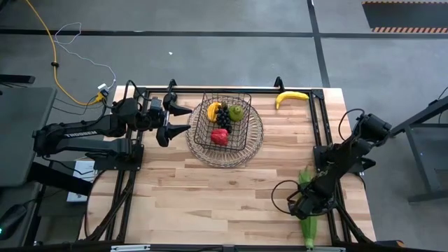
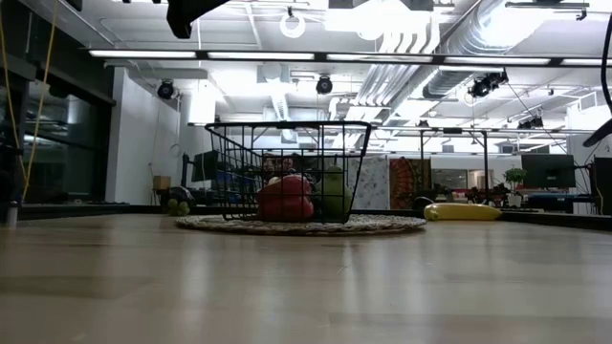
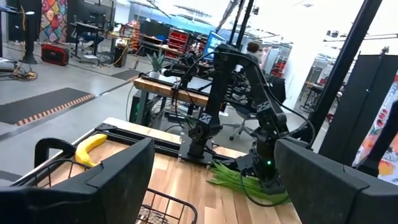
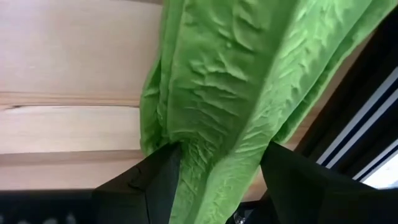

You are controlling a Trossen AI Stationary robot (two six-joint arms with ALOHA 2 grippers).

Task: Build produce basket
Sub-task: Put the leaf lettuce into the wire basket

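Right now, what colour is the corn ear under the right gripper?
Bright green, with crinkled leafy husks. The corn ear shows best in the right wrist view, between the right gripper fingers.

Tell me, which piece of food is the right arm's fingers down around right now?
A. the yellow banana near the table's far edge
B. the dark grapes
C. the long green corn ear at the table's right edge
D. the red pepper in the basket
C: the right gripper has its fingers on either side of the green corn ear, which lies on the table.

Right hand point(image 4: 214, 177) part open low (left hand point(image 1: 183, 119) open)
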